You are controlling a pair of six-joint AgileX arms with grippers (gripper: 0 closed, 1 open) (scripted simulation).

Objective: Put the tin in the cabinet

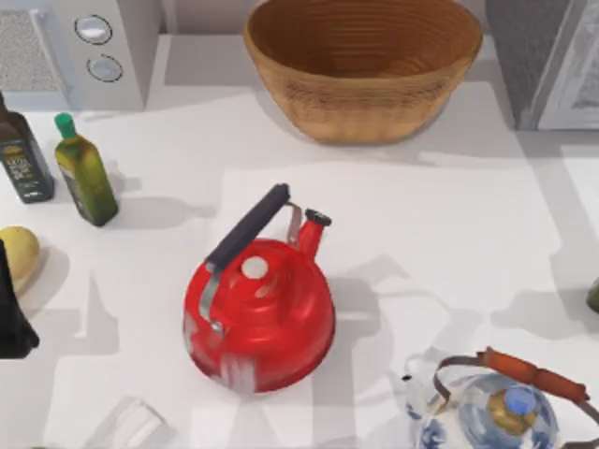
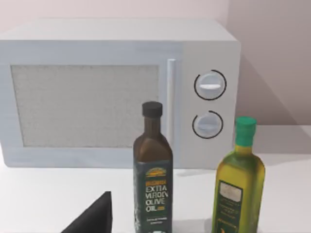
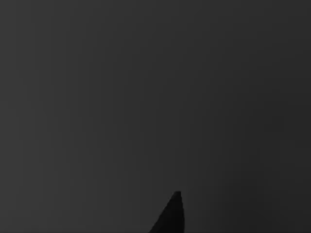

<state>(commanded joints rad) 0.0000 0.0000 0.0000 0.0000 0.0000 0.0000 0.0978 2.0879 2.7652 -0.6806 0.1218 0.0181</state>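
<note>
Red kettle [image 1: 260, 318] mid-table; cabinet [image 1: 552, 61] far right; left gripper [image 1: 11, 309] at left edge — finger spread perhaps unreadable.

A white microwave [image 2: 97, 92] with two round dials [image 2: 210, 85] stood at the far side of the white table [image 2: 48, 199]. Nearer stood a dark olive oil bottle [image 2: 152, 179] with a black cap, and just beside it a green-capped olive oil bottle [image 2: 239, 182], both upright.
</note>
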